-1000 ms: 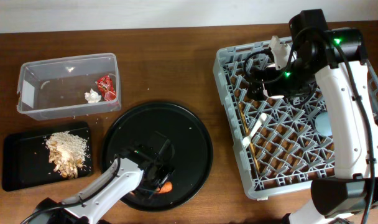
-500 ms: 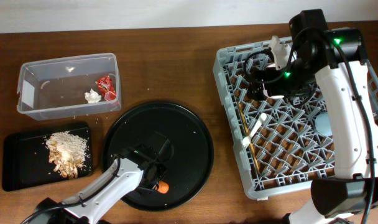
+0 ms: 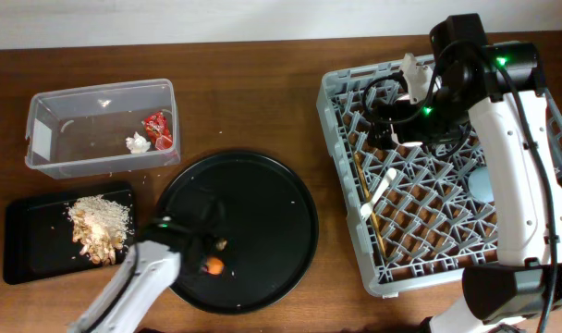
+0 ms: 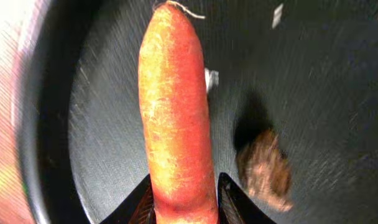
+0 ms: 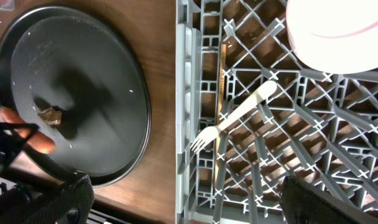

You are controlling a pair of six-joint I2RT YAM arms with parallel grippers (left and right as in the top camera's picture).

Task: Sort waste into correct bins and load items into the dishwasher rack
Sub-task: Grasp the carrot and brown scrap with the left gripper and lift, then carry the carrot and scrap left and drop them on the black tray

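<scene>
Pinching carrot (image 4: 176,112): left fingers (image 4: 232,208) | right fingers (image 5: 68,198): spread wide, empty, over rack (image 5: 184,93)

Overhead looks straight down; left wrist sits close above the round black tray (image 4: 332,81); right wrist sees it too.

This looks like a robotics lab staged as a kitchen: robot arms (image 3: 517,166) work over a wooden bench (image 3: 262,92), with a grey dishwasher rack (image 3: 335,139), clear tub (image 3: 101,90), black tray (image 3: 27,245) and a plain white wall (image 3: 216,18) behind.
</scene>
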